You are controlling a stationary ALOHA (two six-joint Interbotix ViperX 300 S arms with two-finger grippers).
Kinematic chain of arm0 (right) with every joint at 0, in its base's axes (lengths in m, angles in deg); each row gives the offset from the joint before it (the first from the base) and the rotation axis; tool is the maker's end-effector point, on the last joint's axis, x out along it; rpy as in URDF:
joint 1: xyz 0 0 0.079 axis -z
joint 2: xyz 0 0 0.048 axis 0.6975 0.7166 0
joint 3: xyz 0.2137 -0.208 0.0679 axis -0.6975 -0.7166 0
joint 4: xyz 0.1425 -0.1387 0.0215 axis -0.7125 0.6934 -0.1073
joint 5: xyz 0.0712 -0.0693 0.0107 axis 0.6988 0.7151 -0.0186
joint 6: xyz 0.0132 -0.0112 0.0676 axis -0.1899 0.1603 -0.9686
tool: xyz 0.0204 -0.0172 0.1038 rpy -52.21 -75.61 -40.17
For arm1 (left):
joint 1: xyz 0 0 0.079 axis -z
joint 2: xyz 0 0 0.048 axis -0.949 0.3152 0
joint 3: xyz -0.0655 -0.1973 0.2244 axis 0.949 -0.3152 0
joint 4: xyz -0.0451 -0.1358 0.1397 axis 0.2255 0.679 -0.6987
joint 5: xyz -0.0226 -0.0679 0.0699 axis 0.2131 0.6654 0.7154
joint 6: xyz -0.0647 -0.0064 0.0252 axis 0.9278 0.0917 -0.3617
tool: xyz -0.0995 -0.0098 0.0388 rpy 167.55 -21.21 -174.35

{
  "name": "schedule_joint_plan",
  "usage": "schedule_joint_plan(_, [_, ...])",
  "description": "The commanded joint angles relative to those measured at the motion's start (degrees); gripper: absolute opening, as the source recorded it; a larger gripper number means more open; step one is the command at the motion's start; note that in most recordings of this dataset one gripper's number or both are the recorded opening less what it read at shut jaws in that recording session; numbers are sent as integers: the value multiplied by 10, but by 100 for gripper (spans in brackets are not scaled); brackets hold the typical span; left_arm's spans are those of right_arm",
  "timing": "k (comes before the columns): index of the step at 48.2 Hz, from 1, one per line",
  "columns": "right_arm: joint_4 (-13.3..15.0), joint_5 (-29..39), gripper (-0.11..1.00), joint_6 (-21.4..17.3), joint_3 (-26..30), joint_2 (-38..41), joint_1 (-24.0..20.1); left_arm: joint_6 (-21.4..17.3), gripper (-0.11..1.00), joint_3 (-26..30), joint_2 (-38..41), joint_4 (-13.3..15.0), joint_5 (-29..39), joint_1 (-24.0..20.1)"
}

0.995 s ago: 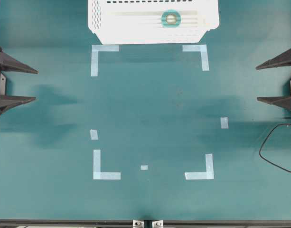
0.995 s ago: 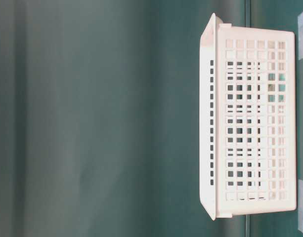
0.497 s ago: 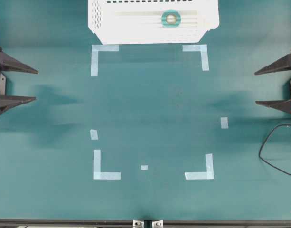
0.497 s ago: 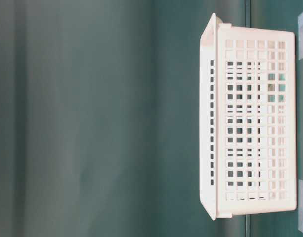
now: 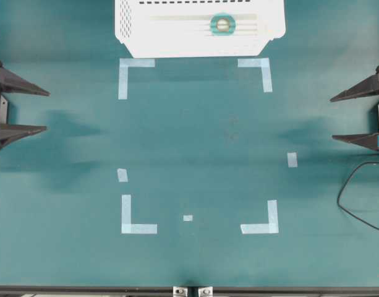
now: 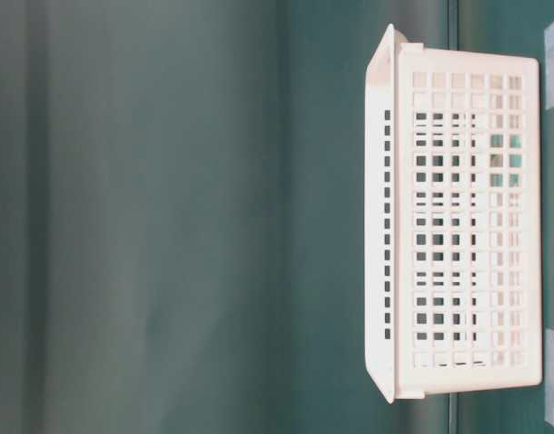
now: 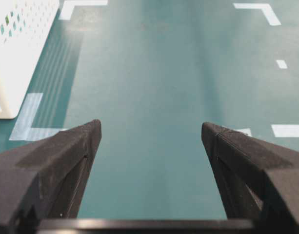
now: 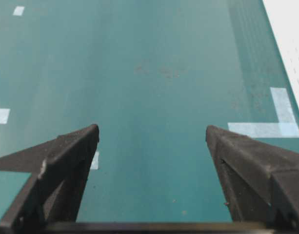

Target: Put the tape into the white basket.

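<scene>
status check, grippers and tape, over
Left gripper open, empty, at table edge. Right gripper open, empty, opposite edge. Tape in basket. Nothing in the way.

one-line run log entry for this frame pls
tape: inside white basket | left gripper: open, empty, at table's left edge | right gripper: open, empty, at right edge | task: looks done

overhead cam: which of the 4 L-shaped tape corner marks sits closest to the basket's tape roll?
The top-right corner mark, just below the white basket. The tape lies in the basket's right half, nearly above it; the other three are farther off.
</scene>
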Motion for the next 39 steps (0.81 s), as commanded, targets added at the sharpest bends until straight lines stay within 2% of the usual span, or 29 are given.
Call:
schedule_joint_plan(1, [2,-28,94,-1,-5,8,-1,0,39,9,4,-1,-3,-1])
schedule_joint_plan(14, [2,-91,94,-1,-39,6,-1,0,39,9,4,-1,-3,-1])
schedule_joint_plan(39, [2,-89,93,-3,-39,1,20,0,39,8,4,-1,-3,-2])
